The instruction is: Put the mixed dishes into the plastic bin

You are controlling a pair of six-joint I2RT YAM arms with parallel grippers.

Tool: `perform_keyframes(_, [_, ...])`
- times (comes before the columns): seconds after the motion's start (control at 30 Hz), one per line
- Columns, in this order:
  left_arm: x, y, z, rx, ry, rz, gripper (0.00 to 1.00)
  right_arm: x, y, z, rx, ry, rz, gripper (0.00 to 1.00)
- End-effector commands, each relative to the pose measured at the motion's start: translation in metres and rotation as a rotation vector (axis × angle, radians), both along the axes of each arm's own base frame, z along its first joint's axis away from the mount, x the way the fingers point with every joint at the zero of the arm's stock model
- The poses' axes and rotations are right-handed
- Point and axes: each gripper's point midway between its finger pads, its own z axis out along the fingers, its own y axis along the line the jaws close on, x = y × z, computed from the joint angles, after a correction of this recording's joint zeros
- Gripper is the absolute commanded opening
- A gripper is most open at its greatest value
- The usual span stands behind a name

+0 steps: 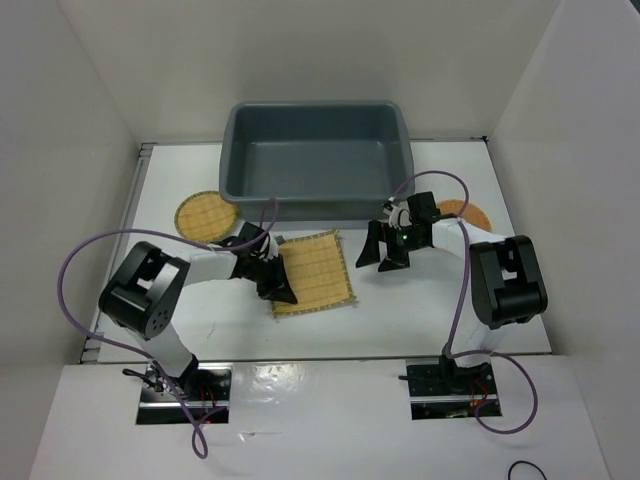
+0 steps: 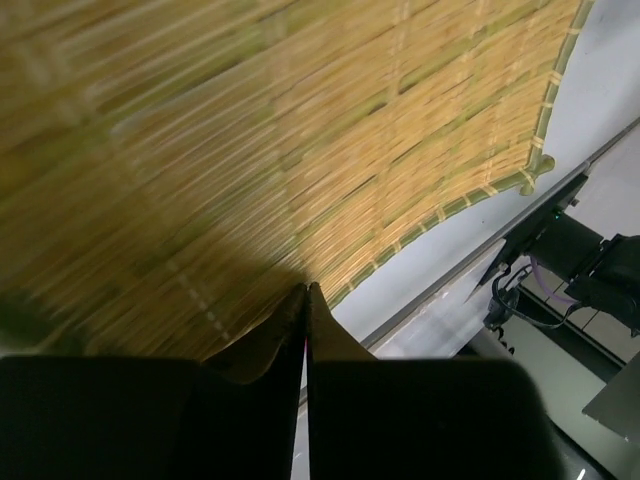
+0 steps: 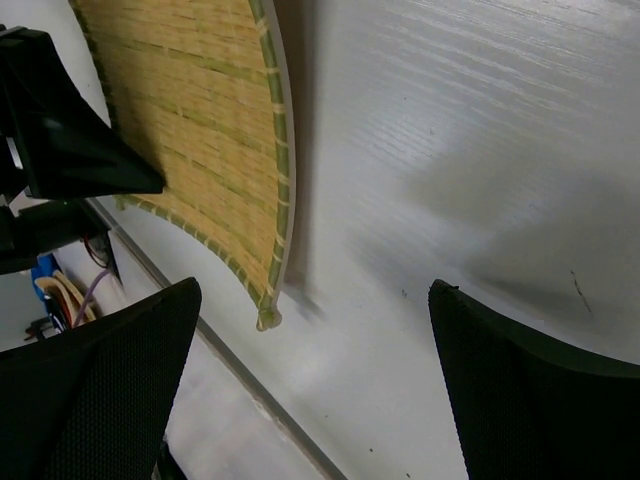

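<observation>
My left jaws are pinched shut on the left edge of the bamboo mat (image 1: 313, 272), which lies on the desk (image 1: 420, 310) in front of the plastic bin (image 1: 315, 165). My right jaws hang spread wide just beside the mat's right edge. Further back, the yellow dark-rimmed disc (image 1: 203, 214) and the orange-brown disc (image 1: 468, 212) flank the bin.
</observation>
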Motion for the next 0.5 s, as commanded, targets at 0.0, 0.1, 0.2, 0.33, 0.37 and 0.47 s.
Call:
perform_keyframes(0.0, [-0.018, 0.019, -0.042, 0.167, 0.064, -0.014, 0.06, 0.005, 0.006, -0.01, 0.013, -0.02, 0.037, 0.99])
perform_keyframes(0.1, [-0.019, 0.017, -0.047, 0.169, 0.066, -0.024, 0.03, -0.005, 0.022, -0.015, 0.056, 0.009, 0.11, 0.99])
perform_keyframes(0.2, [-0.026, 0.017, -0.051, 0.177, 0.082, -0.035, 0.02, -0.011, 0.042, -0.012, 0.064, -0.015, 0.191, 0.97])
perform_keyframes(0.33, [-0.017, 0.013, -0.025, 0.206, 0.007, -0.015, 0.0, -0.02, 0.062, -0.012, 0.064, -0.027, 0.266, 0.96])
perform_keyframes(0.37, [-0.016, 0.017, -0.019, 0.224, -0.009, -0.006, 0.0, -0.023, 0.064, -0.015, 0.063, -0.018, 0.275, 0.96])
perform_keyframes(0.47, [-0.014, 0.028, 0.003, 0.276, -0.044, 0.036, 0.0, -0.028, 0.066, -0.017, 0.062, -0.014, 0.288, 0.96])
